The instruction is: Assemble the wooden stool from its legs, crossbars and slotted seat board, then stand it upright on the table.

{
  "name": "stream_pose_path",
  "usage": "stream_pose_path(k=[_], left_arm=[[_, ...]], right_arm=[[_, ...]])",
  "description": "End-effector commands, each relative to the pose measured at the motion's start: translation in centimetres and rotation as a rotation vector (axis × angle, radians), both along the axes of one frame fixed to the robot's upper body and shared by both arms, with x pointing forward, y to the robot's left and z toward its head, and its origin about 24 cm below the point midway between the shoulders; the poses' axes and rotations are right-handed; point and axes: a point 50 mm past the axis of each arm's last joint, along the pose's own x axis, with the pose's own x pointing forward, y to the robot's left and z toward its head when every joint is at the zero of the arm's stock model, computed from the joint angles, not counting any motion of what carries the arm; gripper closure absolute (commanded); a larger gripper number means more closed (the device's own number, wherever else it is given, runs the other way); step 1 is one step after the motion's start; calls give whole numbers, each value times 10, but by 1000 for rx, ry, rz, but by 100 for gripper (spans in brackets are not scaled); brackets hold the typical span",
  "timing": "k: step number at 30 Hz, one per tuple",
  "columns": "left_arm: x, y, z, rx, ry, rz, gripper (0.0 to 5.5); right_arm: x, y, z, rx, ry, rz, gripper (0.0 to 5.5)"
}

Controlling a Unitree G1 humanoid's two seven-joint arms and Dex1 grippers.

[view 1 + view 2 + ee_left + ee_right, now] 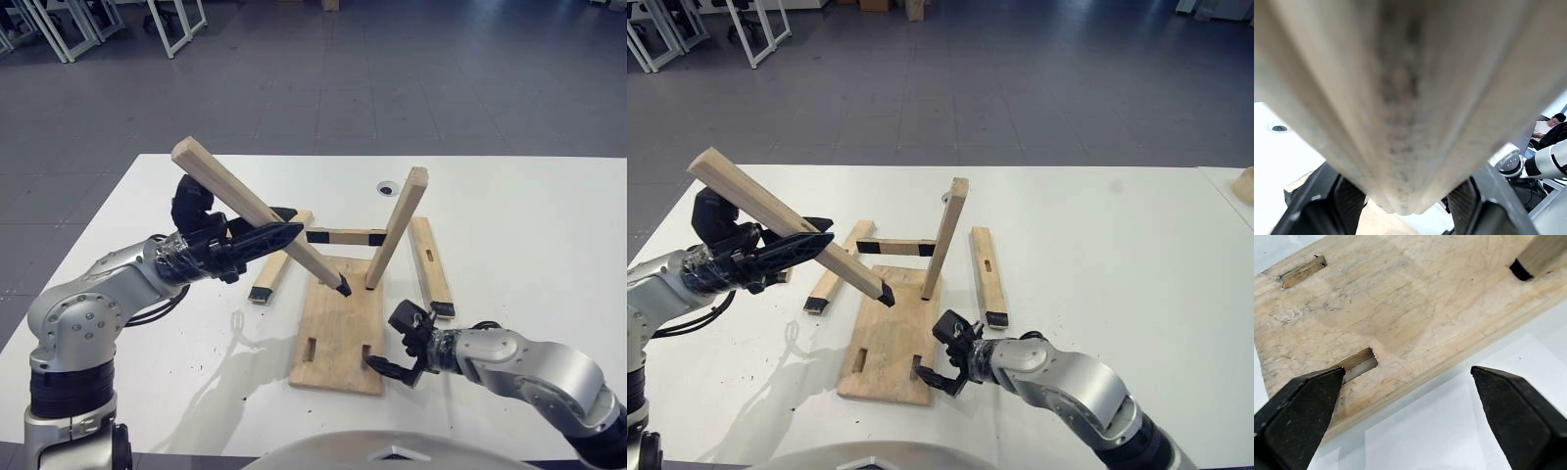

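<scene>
Gripping a long pale wooden leg (235,191) aslant, the left end effector (284,225) holds its black tip at the far left of the flat slotted wooden seat board (333,338), which lies on the white surface (529,225). The right end effector (1408,371), fingers spread, straddles the board's near right edge beside a slot. Another wooden leg (397,230) stands leaning in the board's far right slot.

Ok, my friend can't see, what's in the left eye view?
The left gripper holds a wooden leg slanted, its black tip at the slotted seat board on a white table. A second leg stands in the board; the open right gripper is at its near right corner.
</scene>
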Motion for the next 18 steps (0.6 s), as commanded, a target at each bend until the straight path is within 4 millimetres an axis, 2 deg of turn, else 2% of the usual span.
stream_pose_path(k=[1, 5, 9, 12, 18], left_arm=[[-11, 7, -12, 102, 43, -45, 344], [-18, 6, -33, 217, 71, -89, 344], [-12, -1, -53, 291, -53, 1, 344], [-7, -4, -58, 241, -156, 85, 344], [-2, 0, -62, 219, -184, 84, 344]], right_arm=[[21, -40, 4, -132, -45, -17, 77], [32, -52, 7, -146, -79, 7, 77], [33, -55, 6, -149, -85, 38, 77], [33, -55, 4, -149, -89, 46, 77], [32, -54, 1, -146, -91, 55, 77]])
